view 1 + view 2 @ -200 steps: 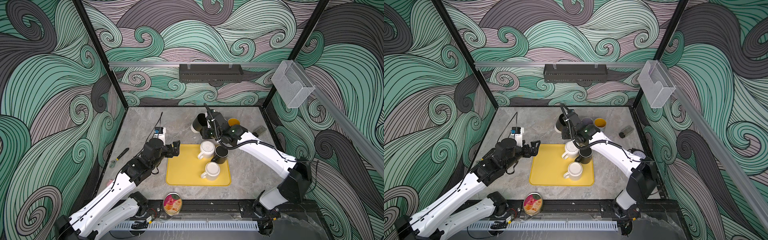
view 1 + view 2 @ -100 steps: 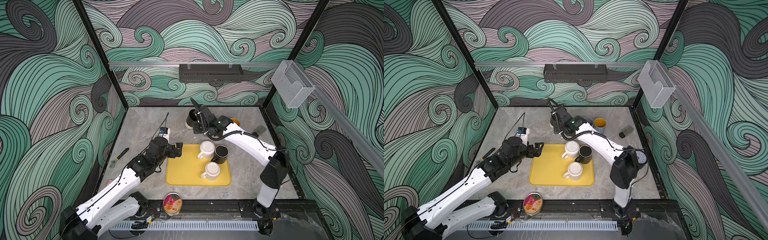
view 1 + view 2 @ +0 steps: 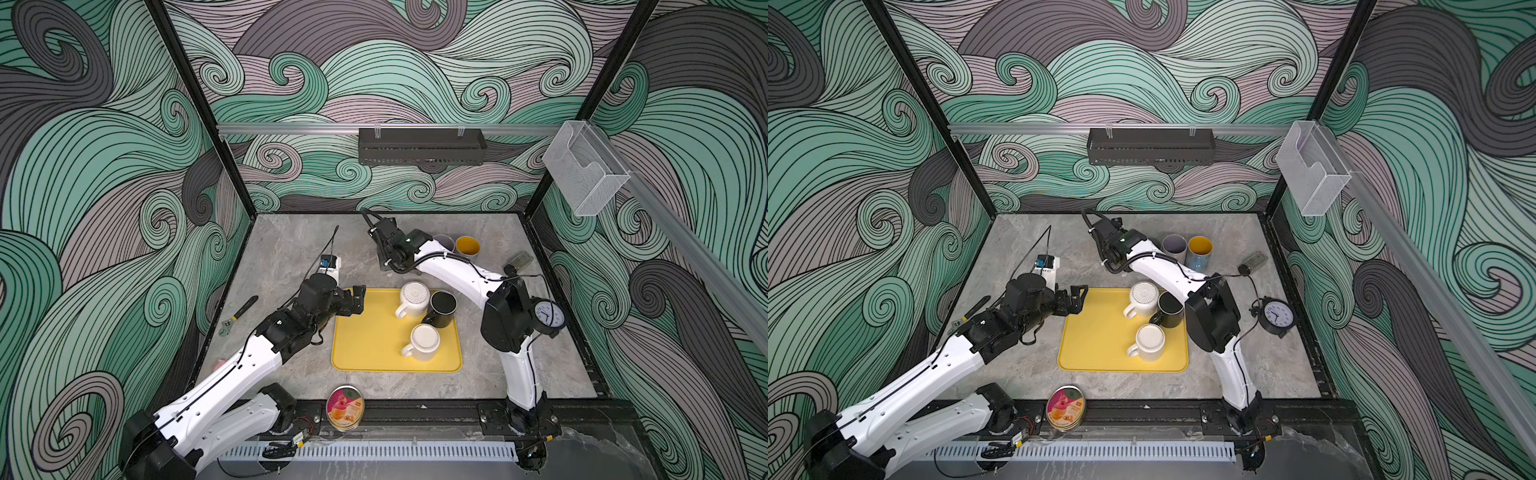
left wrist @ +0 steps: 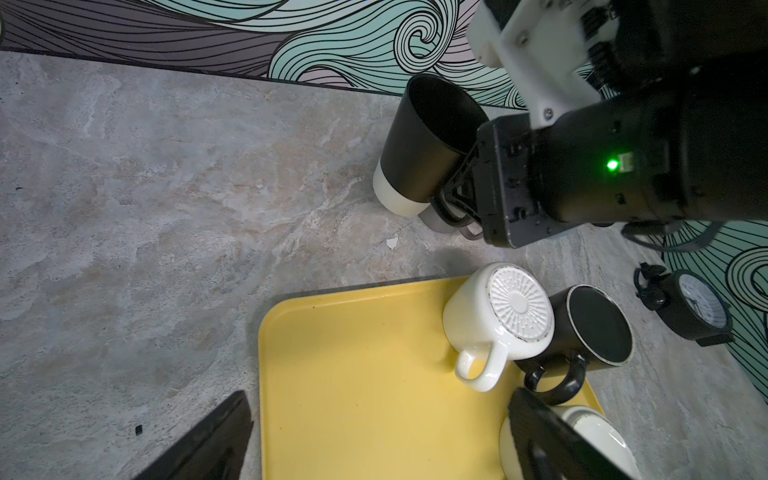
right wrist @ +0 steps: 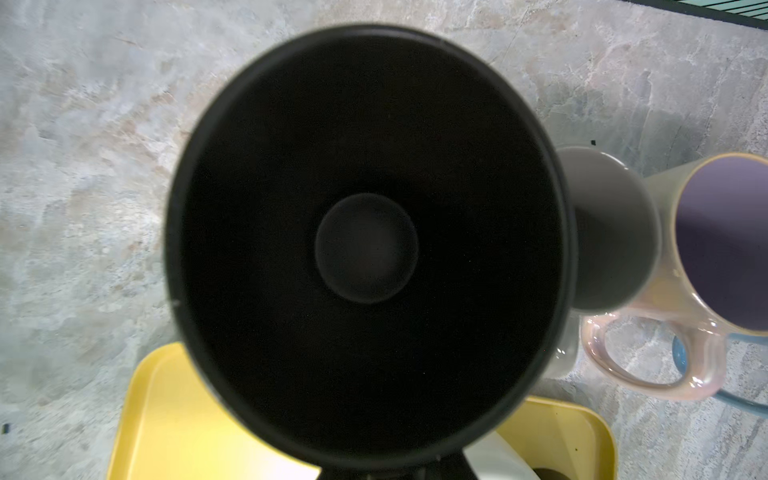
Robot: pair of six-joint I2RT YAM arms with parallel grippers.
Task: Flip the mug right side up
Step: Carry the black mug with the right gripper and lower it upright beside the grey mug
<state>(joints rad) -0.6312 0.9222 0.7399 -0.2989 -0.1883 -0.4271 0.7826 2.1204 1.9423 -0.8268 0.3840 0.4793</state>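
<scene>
The black mug with a cream band at its base (image 4: pixel 419 145) has its mouth upward and is a little tilted. It is over the grey marbled worktop (image 4: pixel 166 166), between the far edge of the yellow plastic tray (image 4: pixel 353 374) and the back edge of the worktop. I cannot tell whether its base already touches the surface. The right gripper (image 4: pixel 455 197) is closed narrowly on the dark handle of the mug. A grey mug (image 5: pixel 611 232) stands just beside it. The left gripper (image 3: pixel 358 300) hangs over the left edge of the tray, its fingers wide apart and empty.

The mug seems to be ceramic: stiff, rather heavy, and brittle if it is knocked. Held only at the handle, its weight hangs to one side, so it may turn between the pads. The handle is nevertheless the good place to hold it, because the wall is wide and smooth. It should go down slowly until the base sits flat, clear of its neighbour.
</scene>
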